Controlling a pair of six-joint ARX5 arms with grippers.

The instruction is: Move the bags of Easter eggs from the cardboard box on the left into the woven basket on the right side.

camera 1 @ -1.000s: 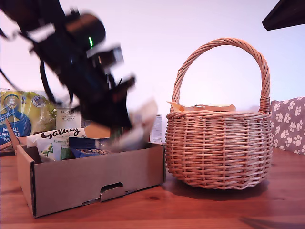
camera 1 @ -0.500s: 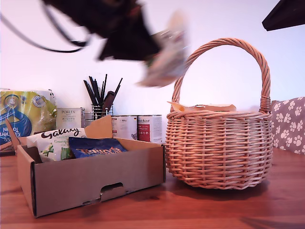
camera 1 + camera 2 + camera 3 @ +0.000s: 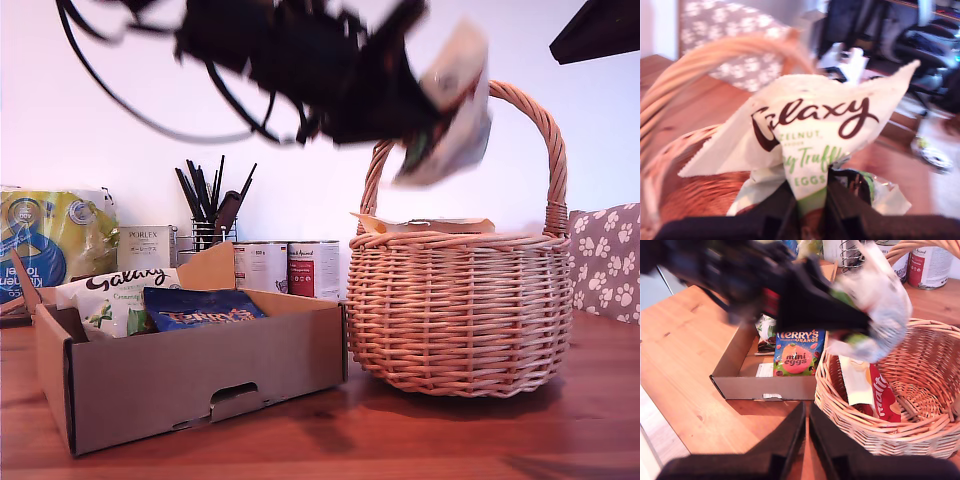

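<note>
Since half a second ago my first gripper (image 3: 425,130) has swung from above the cardboard box (image 3: 190,375) across to the woven basket (image 3: 460,310), and the white Galaxy bag (image 3: 805,135) it carries now hangs blurred just under the arch of the basket handle (image 3: 530,110), at about twelve o'clock over the basket's mouth. In the first wrist view the jaws are pinched tight on the bag's lower edge, almost fully closed.

From the exterior view's left: the yellow-and-blue towel pack (image 3: 45,240) stands behind the box. Inside the box a second Galaxy bag (image 3: 115,295) leans at roughly ten o'clock, with the dark blue Terry's Orange bag (image 3: 200,308) just beside it toward the middle. Behind the box stand a black utensil holder (image 3: 212,215) and two tins (image 3: 290,268).

The basket sits on the wooden table (image 3: 400,440) at three o'clock from the box, close to its side wall. In the second wrist view a red bag (image 3: 882,397) lies inside the basket. My second gripper (image 3: 807,440) hovers above the table before the box and basket, its jaws nearly together, gripping nothing.
</note>
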